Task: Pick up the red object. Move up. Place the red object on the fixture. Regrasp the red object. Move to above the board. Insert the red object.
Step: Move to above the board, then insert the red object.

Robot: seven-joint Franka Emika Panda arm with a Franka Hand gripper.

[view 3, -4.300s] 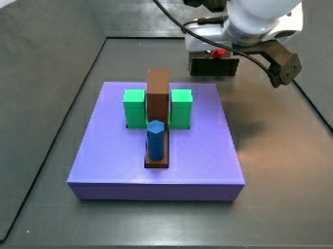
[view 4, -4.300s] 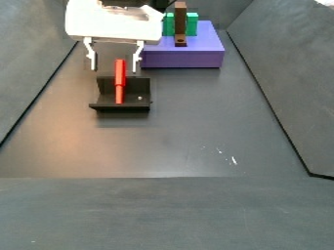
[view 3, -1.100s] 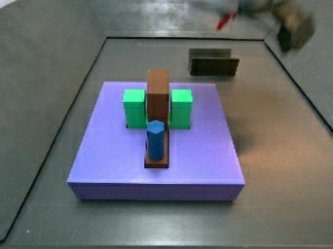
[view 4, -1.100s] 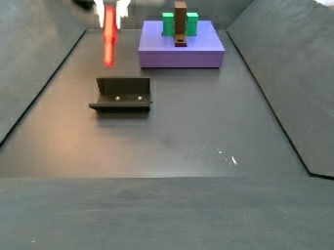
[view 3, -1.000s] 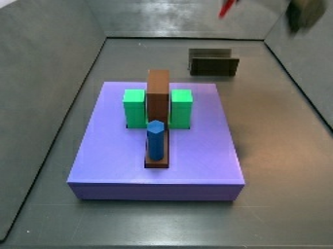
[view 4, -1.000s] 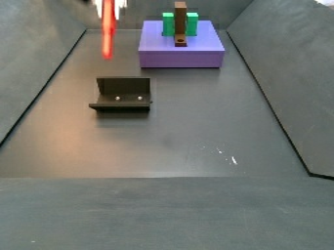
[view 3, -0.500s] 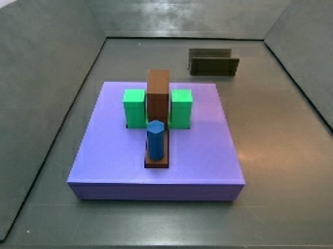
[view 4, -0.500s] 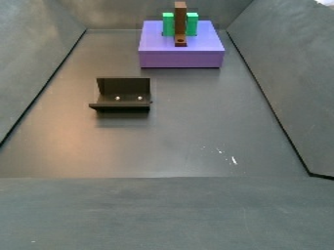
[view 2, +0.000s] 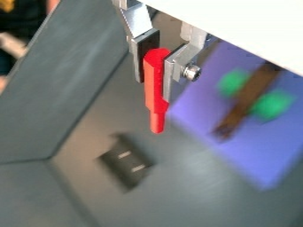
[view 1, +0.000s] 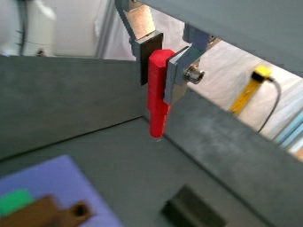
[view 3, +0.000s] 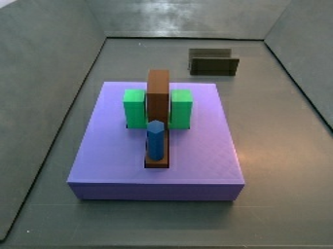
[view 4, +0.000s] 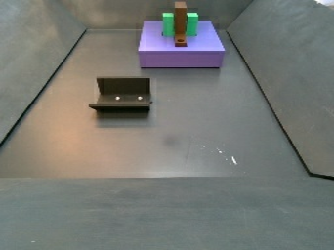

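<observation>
My gripper (view 1: 159, 64) (view 2: 159, 64) shows only in both wrist views, high above the floor and out of both side views. It is shut on the red object (view 1: 157, 93) (view 2: 154, 89), which hangs upright between the fingers with its thinner end down. The fixture (view 3: 213, 62) (view 4: 123, 94) stands empty on the floor; it also shows in both wrist views (view 1: 190, 211) (view 2: 128, 161), far below the peg. The purple board (view 3: 182, 157) (view 4: 192, 53) carries two green blocks (view 3: 135, 107), a brown bar (view 3: 158, 93) and a blue peg (view 3: 155, 139).
Grey walls enclose the dark floor (view 4: 183, 137) on all sides. A yellow device (view 1: 250, 89) shows beyond the wall in a wrist view.
The gripper with the red object has risen out of the top of both side views. The fixture and the board have not moved.
</observation>
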